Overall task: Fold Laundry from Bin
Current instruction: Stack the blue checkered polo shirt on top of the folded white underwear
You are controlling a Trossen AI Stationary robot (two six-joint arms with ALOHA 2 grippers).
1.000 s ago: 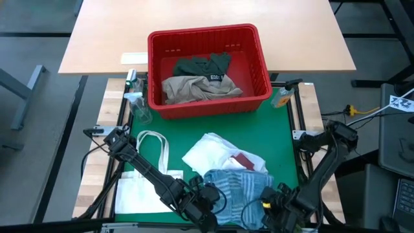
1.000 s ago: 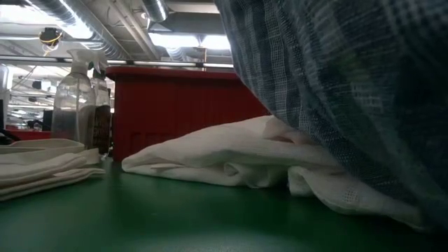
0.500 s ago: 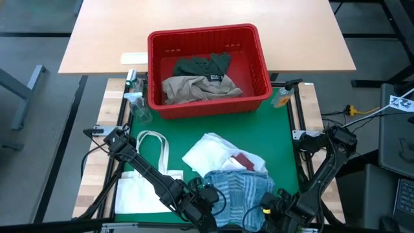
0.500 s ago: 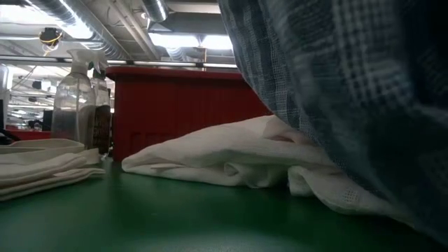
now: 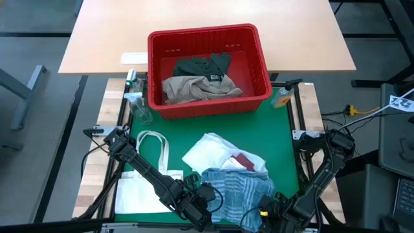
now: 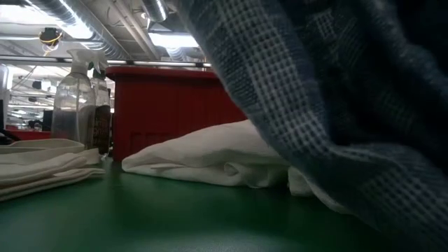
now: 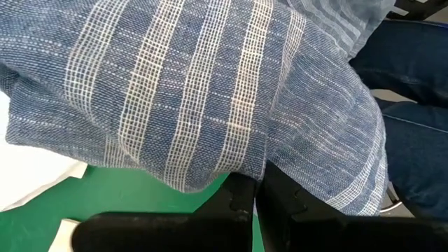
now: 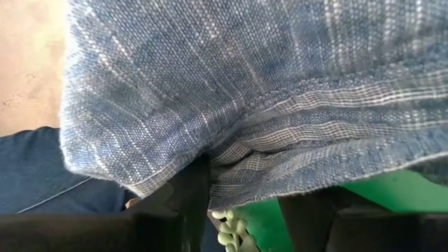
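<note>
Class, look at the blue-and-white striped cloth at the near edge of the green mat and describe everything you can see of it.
The blue-and-white striped cloth is a soft, coarsely woven garment, blue with bands of thin white lines. It hangs above the near edge of the green mat, overlapping the white cloth beside it. The left gripper is shut on one lower edge, and the right gripper has its fingers around a hemmed edge at the other side.

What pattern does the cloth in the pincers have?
Blue with white stripes; clearest in the left wrist view.
</note>
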